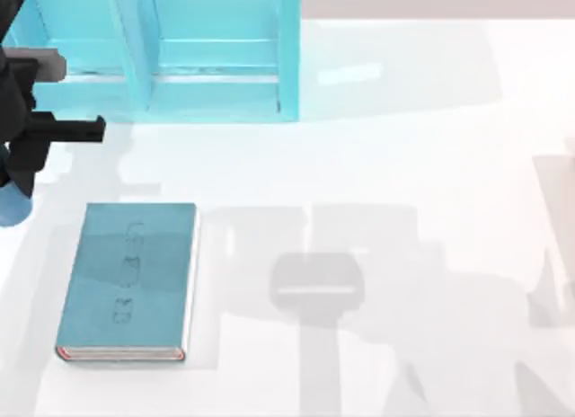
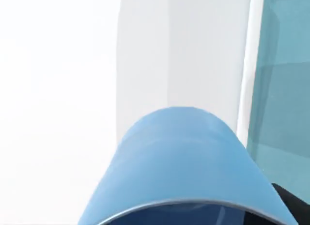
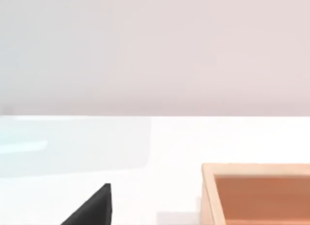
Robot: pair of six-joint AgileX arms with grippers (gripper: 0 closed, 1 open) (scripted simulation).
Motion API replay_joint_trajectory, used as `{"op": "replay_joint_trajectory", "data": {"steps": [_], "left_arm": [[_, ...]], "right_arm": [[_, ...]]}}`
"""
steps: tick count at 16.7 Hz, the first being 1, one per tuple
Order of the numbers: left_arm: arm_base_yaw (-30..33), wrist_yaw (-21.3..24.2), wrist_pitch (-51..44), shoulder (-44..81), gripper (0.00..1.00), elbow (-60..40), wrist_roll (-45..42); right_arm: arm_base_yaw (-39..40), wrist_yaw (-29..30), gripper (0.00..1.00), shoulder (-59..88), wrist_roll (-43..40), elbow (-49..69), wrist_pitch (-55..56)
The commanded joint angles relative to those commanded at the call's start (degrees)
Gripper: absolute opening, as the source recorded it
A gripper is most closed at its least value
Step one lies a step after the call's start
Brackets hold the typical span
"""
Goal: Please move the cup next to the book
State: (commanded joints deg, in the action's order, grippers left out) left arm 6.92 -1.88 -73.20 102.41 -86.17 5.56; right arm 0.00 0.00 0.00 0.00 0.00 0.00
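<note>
Cup first: the small plain blue tapered cup point(image 1: 11, 208) sits at the far left edge of the top view, directly under the black left gripper point(image 1: 27, 152), just beyond the far left corner of the teal rectangular hardcover book point(image 1: 128, 279). From the left wrist view the cup point(image 2: 186, 171) looms close, its rounded wall and pale rim right beneath the camera, so I judge it is carried between the jaws, though the fingers themselves are hidden and I cannot tell how far they are closed. The book lies flat on the white table point(image 1: 404, 165), its long axis running toward and away from the large light-blue shelf unit point(image 1: 180, 53), white page edges facing the table's right. The move turns on this: the book lies just to the cup's near right, so only a short carry toward the book's left side is needed. The left arm is plainly the nearer. The right gripper's dark fingertip point(image 3: 92, 208) shows near a tan wooden tray point(image 3: 256, 191), parked.
</note>
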Motion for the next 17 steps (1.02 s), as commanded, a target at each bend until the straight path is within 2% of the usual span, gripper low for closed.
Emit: {"op": "replay_joint_trajectory", "data": {"steps": [5, 11, 16, 17], "left_arm": [[-0.50, -0.03, 1.01, 0.41, 0.00, 1.10, -0.15], [-1.80, 0.02, 12.63, 1.94, 0.00, 10.38, -1.61], [-1.94, 0.03, 14.27, 2.24, 0.00, 11.97, -1.98], [-1.94, 0.03, 14.27, 2.24, 0.08, 11.97, -1.98]], "right_arm": [[0.00, 0.00, 1.00, 0.00, 0.00, 0.00, 0.00], [0.00, 0.00, 1.00, 0.00, 0.00, 0.00, 0.00], [0.00, 0.00, 1.00, 0.00, 0.00, 0.00, 0.00], [0.00, 0.00, 1.00, 0.00, 0.00, 0.00, 0.00]]}}
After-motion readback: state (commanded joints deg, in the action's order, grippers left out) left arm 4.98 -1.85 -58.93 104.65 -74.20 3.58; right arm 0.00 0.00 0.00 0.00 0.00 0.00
